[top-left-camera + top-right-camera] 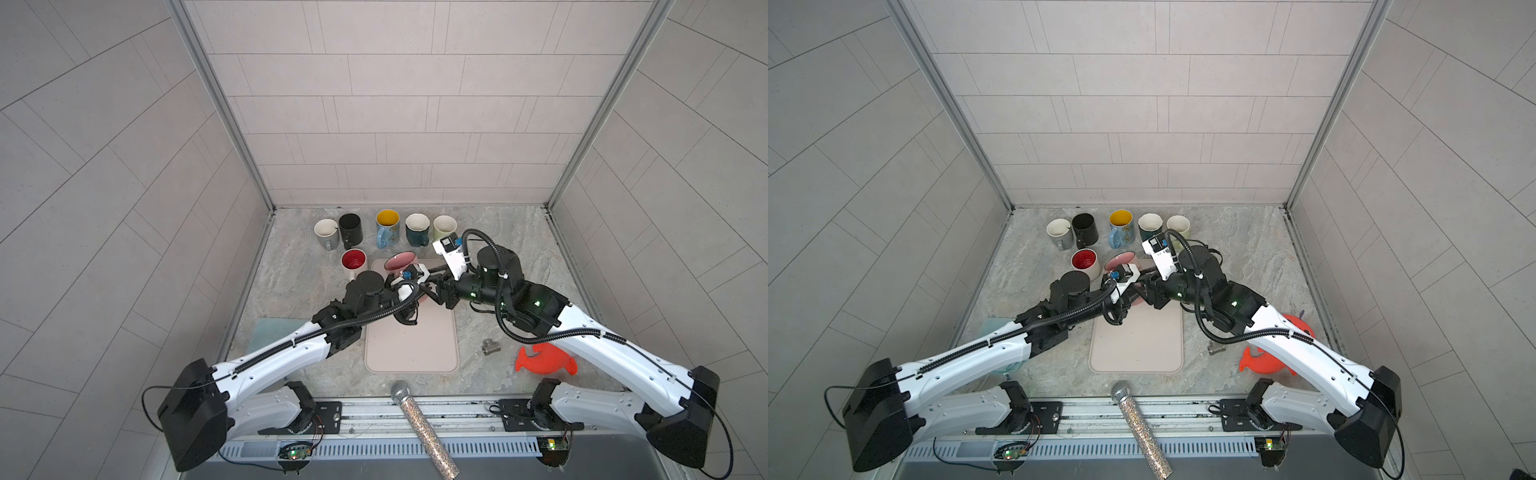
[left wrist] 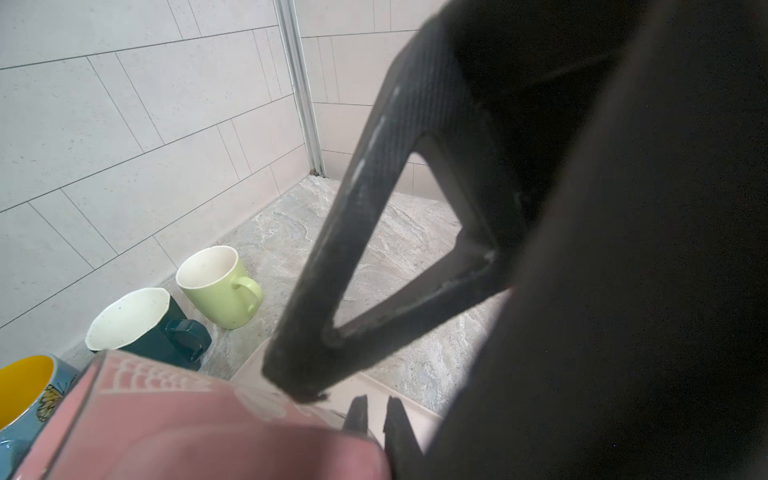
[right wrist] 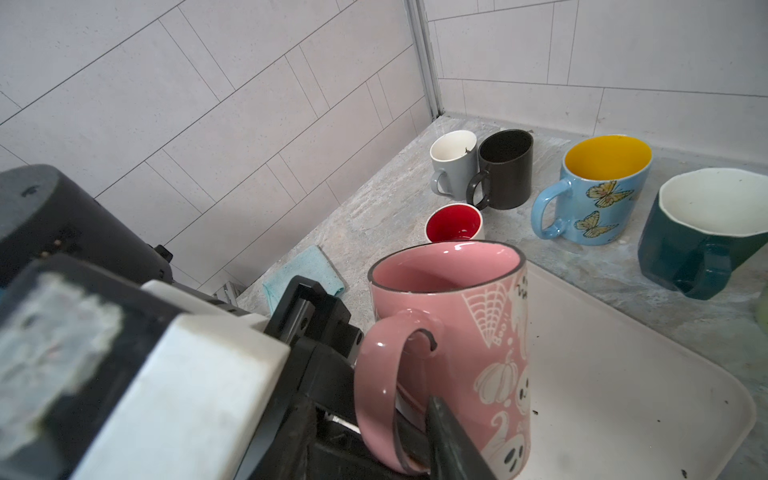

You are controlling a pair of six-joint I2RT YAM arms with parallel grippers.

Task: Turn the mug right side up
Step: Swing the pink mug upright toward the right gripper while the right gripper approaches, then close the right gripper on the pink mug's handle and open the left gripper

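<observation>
surface: grey marbled tabletop (image 1: 498,257) | centre: pink mat (image 1: 411,345) | behind mat: row of five mugs (image 1: 387,228) | behind-left: red-lined mug (image 1: 354,262) | left: blue cloth (image 1: 274,332) | right: metal fitting (image 1: 491,347), orange toy (image 1: 544,359) beyond | front: glitter microphone (image 1: 419,424) overhanging edge

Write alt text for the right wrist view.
A pink Halloween mug is held tilted, mouth toward the back, over a pale mat, a dark claw finger by its handle. Behind, on the stone counter, stand a red-lined mug, a grey mug, a black mug, a butterfly mug and a dark green mug.
</observation>
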